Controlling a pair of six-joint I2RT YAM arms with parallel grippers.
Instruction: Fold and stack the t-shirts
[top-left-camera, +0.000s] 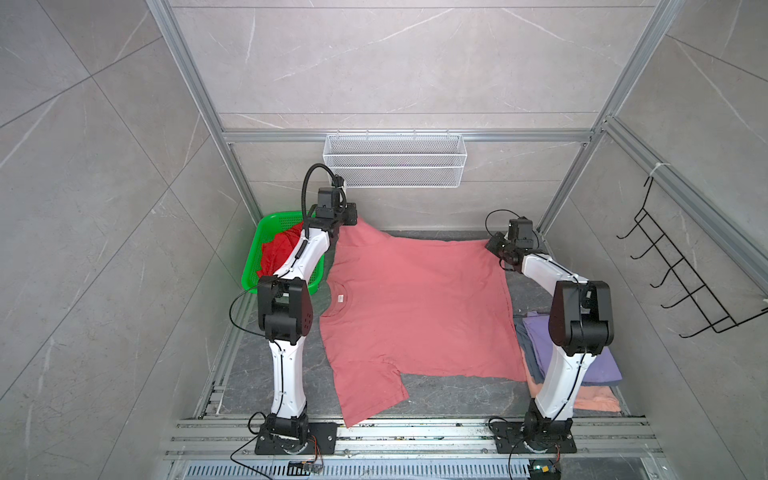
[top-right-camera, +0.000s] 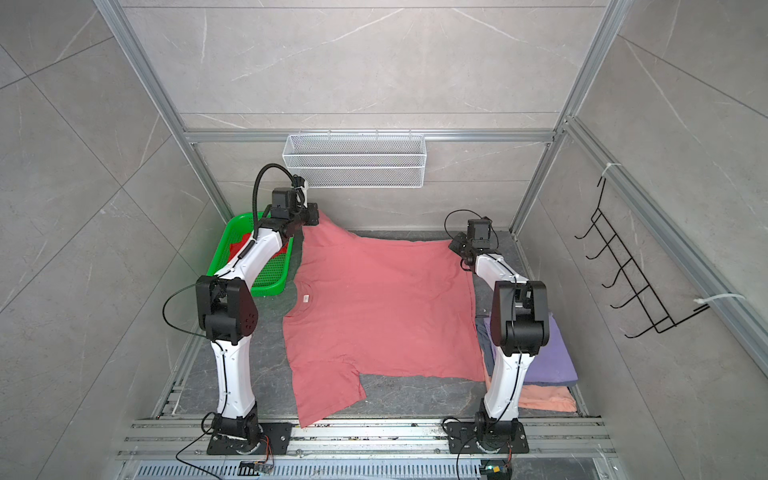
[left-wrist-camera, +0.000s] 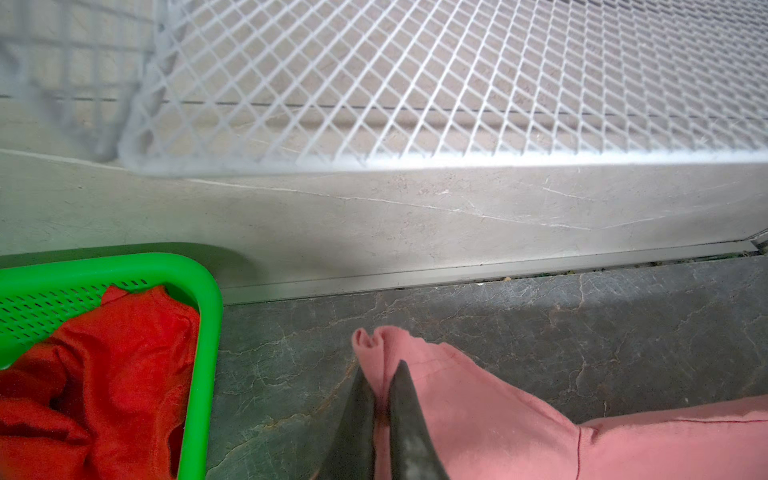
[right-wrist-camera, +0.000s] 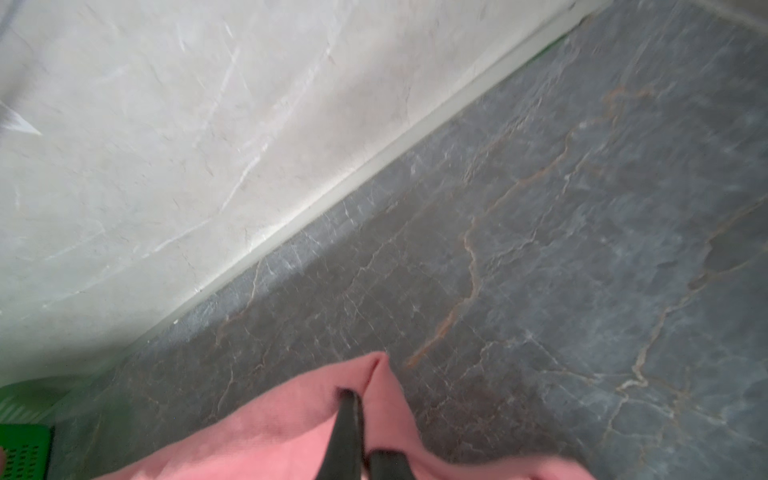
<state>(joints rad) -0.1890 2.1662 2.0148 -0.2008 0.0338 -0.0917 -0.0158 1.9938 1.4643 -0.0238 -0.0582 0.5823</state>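
**While both pincers clamp its far corners, the salmon-pink t-shirt (top-left-camera: 415, 303) lies spread on the table (top-left-camera: 436, 395)**

As seen from the front of the cell, the shirt lies flat across the middle of the dark stone top, its neck label toward the left arm. One sleeve hangs over the near edge.

The left gripper (left-wrist-camera: 381, 368) is closed on the far sleeve tip and holds it lifted just beside the green basket (top-left-camera: 253, 266). A red t-shirt (top-left-camera: 278, 249) lies crumpled in that basket.

The right gripper (right-wrist-camera: 363, 424) is closed on the far hem corner, low over the table.

At the near right, partly behind the right arm, sits a folded stack. The lavender t-shirt (top-left-camera: 536, 332) is on top, a grey-blue t-shirt (top-left-camera: 523, 345) shows beneath it, and a peach t-shirt (top-left-camera: 598, 401) is lowest. The pink hem reaches this stack.
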